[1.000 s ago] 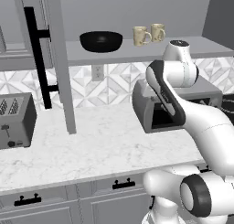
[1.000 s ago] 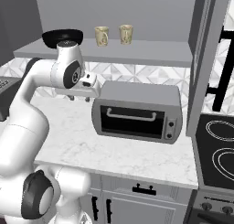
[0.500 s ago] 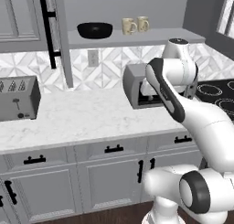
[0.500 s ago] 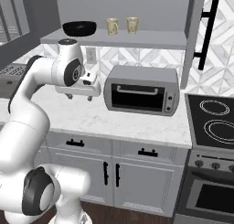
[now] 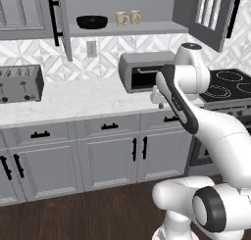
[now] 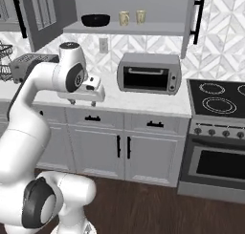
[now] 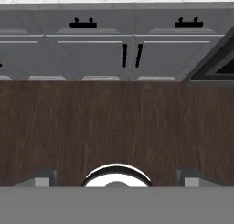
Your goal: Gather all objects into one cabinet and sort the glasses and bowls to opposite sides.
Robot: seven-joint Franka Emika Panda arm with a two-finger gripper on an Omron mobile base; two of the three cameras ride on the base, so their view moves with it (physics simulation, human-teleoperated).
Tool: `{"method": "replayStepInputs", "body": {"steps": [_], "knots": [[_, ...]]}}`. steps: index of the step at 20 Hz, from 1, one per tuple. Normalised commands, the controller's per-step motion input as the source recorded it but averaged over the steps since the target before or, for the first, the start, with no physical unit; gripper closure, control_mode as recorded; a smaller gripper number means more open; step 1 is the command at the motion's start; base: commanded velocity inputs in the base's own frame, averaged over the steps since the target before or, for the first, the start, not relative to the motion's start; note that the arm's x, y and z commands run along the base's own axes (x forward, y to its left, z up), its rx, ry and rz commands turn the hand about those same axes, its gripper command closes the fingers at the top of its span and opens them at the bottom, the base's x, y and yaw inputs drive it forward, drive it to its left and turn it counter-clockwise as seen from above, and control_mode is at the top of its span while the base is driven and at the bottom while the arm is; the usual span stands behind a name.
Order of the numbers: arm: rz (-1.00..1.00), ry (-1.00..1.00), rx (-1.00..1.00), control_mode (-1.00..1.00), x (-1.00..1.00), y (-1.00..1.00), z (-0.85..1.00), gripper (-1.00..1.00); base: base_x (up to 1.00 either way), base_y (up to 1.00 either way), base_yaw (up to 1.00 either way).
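Observation:
The grey upper cabinet [image 5: 59, 23] [image 6: 45, 18] stands open. On its shelf [image 5: 147, 29] [image 6: 158, 29] a glossy black bowl [image 5: 92, 22] [image 6: 95, 20] sits at the left. Two pale cream mugs [image 5: 121, 18] [image 6: 124, 18] stand close together to the right of it, the second one [image 5: 135, 16] [image 6: 140, 16] a little farther right. My gripper [image 5: 159, 103] [image 6: 82, 102] [image 7: 117, 178] hangs far below the shelf, at counter-edge height, pointing down at the floor. Its fingertips [image 7: 43, 178] are wide apart with nothing between them.
A toaster oven [image 5: 147, 75] [image 6: 149, 74] and a toaster [image 5: 19, 82] [image 6: 24, 66] stand on the marble counter [image 5: 83, 99]. A stove [image 5: 230, 84] [image 6: 217, 97] is at the right. Lower cabinets [image 7: 114, 54] line the front, above dark wood floor [image 7: 114, 122].
The whole picture has shifted: the base has backed away from the counter, so lower cabinets and floor now show. The bowl and mugs stay on the shelf.

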Motion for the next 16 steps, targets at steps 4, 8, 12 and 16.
{"method": "replayStepInputs", "body": {"steps": [4,8,12,16], "knots": [[0.00,0.00,0.00,1.00,0.00,0.00,0.00,-1.00,-0.78,-0.75,-0.32],[0.00,0.00,0.00,1.00,0.00,0.00,0.00,-1.00,-0.49,-0.78,-0.60],[0.00,0.00,0.00,1.00,0.00,0.00,0.00,-1.00,-0.38,-0.50,-0.70],[0.00,0.00,0.00,1.00,0.00,0.00,0.00,-1.00,-0.58,-0.12,-0.72]]}}
